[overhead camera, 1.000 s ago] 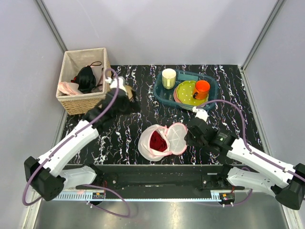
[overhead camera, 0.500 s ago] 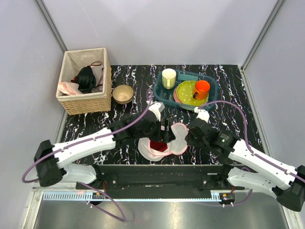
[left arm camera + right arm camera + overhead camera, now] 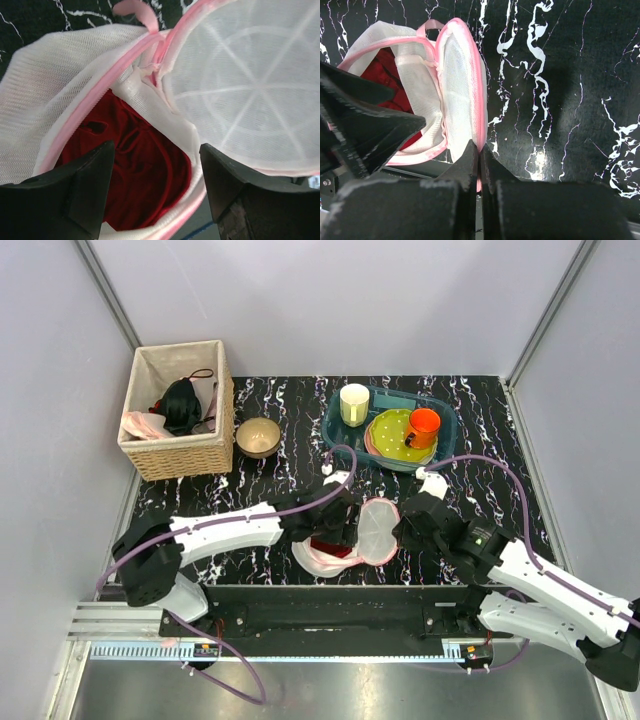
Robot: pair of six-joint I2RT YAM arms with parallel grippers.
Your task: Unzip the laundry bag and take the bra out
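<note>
The laundry bag [image 3: 375, 532] lies unzipped near the table's front edge, and its round mesh flap [image 3: 250, 85] stands raised. My right gripper [image 3: 480, 148] is shut on the flap's pink zipper rim [image 3: 479, 90] and holds it up. The dark red bra [image 3: 135, 165] lies crumpled inside the open pouch, and a little of it shows in the top view [image 3: 325, 544]. My left gripper [image 3: 155, 150] is open right over the mouth of the bag. One finger is on each side of the bra, and I cannot tell whether either touches it. The left arm hides most of the pouch from above.
A wicker basket [image 3: 175, 455] holding dark and pale cloths stands at the back left, with a small brown bowl [image 3: 258, 435] beside it. A teal tray [image 3: 335, 440] at the back carries a yellow cup, an orange mug and a green plate. The table's front edge lies just below the bag.
My left arm swung from beside the basket down to the bag, and its jaws have narrowed over the bra. The right gripper kept its hold and held the flap about where it was.
</note>
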